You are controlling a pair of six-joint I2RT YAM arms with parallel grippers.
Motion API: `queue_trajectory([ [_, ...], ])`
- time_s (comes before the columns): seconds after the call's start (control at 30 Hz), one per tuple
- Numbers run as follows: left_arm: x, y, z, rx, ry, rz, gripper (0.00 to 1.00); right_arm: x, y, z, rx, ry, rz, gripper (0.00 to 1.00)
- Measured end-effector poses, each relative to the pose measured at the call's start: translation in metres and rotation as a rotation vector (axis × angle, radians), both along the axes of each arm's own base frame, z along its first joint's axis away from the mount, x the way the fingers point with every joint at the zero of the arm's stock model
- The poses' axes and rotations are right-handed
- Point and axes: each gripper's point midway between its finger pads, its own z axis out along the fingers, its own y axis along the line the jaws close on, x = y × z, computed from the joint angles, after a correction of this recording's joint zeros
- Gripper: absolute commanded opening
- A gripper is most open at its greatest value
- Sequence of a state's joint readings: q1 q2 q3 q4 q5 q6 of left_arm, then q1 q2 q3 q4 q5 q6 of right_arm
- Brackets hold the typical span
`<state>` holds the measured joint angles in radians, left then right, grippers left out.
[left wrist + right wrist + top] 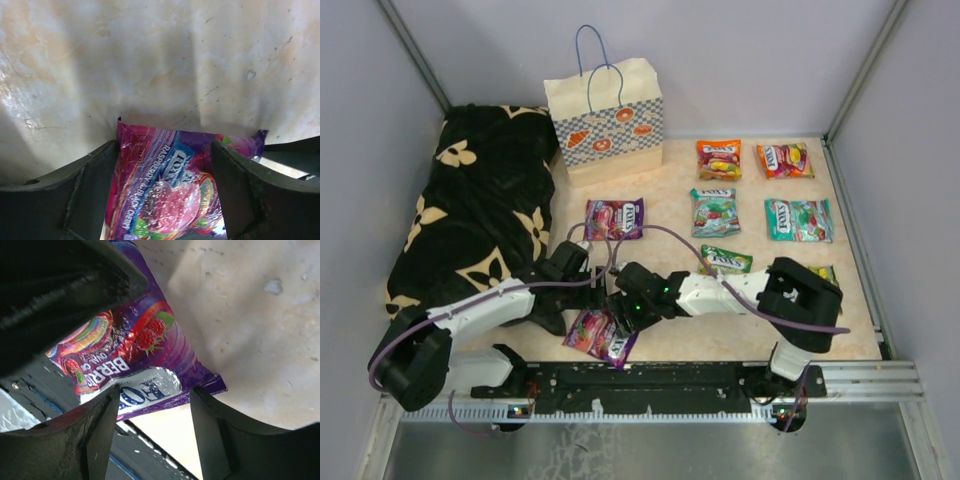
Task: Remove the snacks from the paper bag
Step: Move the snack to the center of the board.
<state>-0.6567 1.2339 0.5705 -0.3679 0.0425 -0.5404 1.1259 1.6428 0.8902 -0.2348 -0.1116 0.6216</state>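
Top external shows me the cream paper gift bag with a blue-checked band (605,115) standing upright at the back of the beige table (665,180), just beside the black flower-patterned cloth (470,210). I cannot see inside the bag. Several glossy candy packets (714,212) lie flat on the table in front of it and to its right. A magenta and purple berries packet (618,347) lies near the front edge.

Left wrist: my left gripper (164,150) is spread wide, its fingers on either side of the magenta and purple berries packet and not pinching it.

Right wrist: my right gripper (152,395) is likewise spread, over the same berries packet.
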Motion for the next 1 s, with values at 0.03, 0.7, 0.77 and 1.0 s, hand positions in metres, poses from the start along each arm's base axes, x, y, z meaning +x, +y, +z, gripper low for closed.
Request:
queue_trajectory([
  [0.03,0.002,0.000,0.000,-0.006,-0.012,0.013,0.81,0.001,0.002,-0.002,-0.014,-0.005,-0.001,0.60],
  [0.7,0.112,-0.040,0.003,-0.073,-0.219,0.197,0.82,0.103,-0.024,-0.003,-0.080,-0.082,-0.238,0.65],
  [0.77,0.123,-0.038,0.003,-0.081,-0.224,0.216,0.81,0.125,-0.037,-0.002,-0.077,-0.100,-0.266,0.65],
  [1.0,0.157,-0.018,0.008,-0.108,-0.226,0.277,0.80,0.174,-0.047,0.000,-0.055,-0.133,-0.275,0.67],
])
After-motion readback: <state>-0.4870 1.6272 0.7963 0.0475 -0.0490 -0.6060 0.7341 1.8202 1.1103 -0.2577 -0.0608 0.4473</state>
